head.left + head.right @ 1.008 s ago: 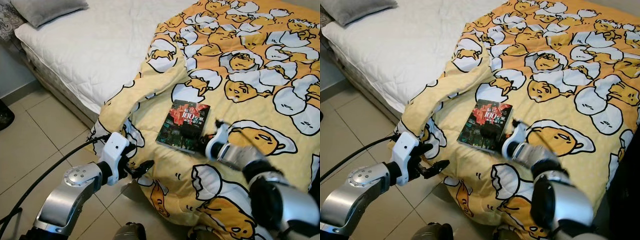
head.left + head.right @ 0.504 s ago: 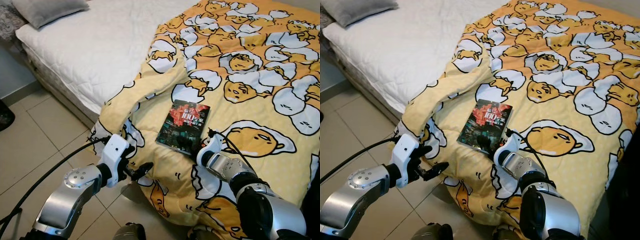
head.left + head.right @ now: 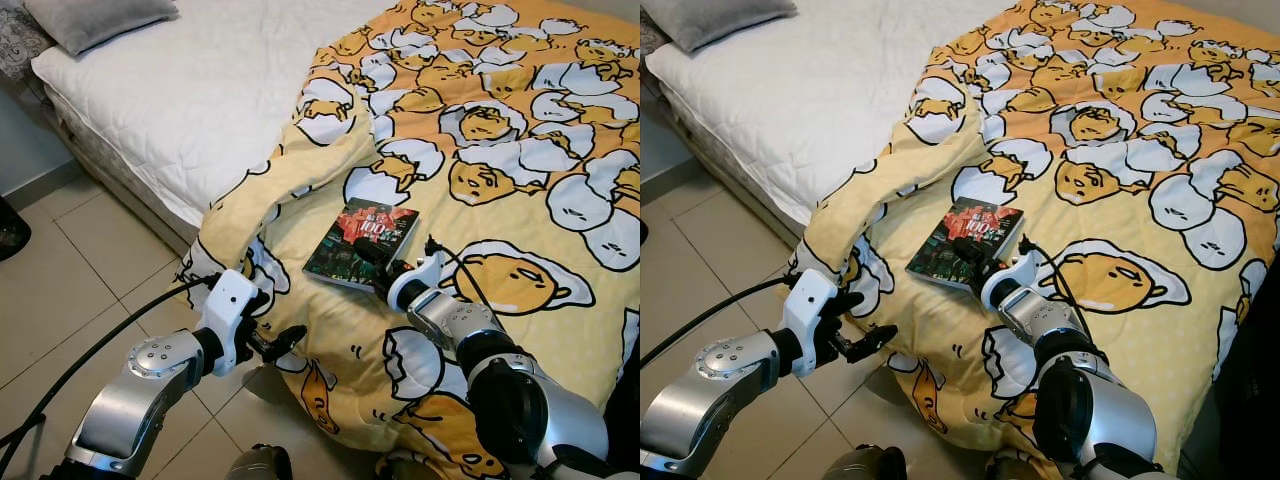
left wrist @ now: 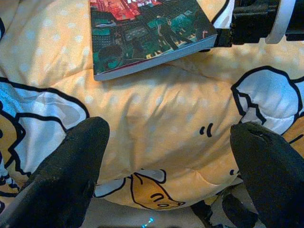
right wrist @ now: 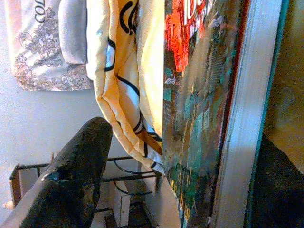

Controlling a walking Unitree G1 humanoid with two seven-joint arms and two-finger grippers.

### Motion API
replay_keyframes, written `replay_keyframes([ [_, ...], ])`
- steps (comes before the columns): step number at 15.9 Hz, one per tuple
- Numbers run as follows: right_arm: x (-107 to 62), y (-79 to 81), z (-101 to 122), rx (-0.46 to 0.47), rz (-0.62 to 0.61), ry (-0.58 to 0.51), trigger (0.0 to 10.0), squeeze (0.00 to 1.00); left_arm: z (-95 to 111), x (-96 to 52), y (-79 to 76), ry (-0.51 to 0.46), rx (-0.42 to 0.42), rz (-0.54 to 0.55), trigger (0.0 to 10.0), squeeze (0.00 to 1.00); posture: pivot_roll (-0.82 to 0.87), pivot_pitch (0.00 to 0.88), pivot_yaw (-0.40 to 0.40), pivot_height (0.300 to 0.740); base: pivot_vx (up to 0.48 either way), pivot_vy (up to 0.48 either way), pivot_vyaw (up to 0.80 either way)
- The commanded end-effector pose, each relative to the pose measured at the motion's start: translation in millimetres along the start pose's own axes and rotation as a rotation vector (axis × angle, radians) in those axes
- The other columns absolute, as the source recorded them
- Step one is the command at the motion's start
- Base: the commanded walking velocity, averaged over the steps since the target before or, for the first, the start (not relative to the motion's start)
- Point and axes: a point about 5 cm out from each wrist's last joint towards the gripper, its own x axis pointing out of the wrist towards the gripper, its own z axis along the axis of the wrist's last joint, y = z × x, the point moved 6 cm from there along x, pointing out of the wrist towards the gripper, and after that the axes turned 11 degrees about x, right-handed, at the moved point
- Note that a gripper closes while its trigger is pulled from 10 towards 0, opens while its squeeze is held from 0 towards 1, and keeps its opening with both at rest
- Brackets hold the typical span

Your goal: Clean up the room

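Nearest the camera, the left hand (image 3: 285,343) hangs off the bed's edge above the floor (image 3: 70,290), fingers (image 4: 71,175) spread apart and holding nothing. Just beyond, the right hand (image 3: 372,257) is held above the yellow blanket (image 3: 480,180) at the near edge of the book (image 3: 360,243). In the right wrist view one finger (image 5: 71,175) stands over the cover while the book's edge sits between the fingers; whether they have clamped down cannot be told. The book, its near edge tilted up, rests on the blanket near the bed's front edge. Farther off are the bare white mattress (image 3: 200,90) and a grey pillow (image 3: 95,18).

Risks, as judged: a grip on the thin edge alone may let the book pivot and slip when lifted; the lower finger may pinch soft blanket with the cover, dragging fabric upward; a push rather than a pinch may slide the book away.
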Motion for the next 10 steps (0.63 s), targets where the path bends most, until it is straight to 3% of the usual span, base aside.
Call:
replay_keyframes([
  [1, 2.6, 8.3, 0, 0.004, 0.025, 0.002, 0.0, 0.00, -3, -0.2, 1.9, 0.013, 0.007, 0.008, 10.0, 0.00, 0.07, 0.105, 0.050, 0.740, 0.000, 0.000, 0.00],
  [10, 2.6, -7.2, -12, -0.046, -0.049, 0.036, 0.0, 0.00, -2, 0.9, 4.4, 0.013, 0.017, 0.009, 10.0, 0.00, 0.08, 0.080, 0.052, 0.740, 0.000, 0.000, 0.00],
])
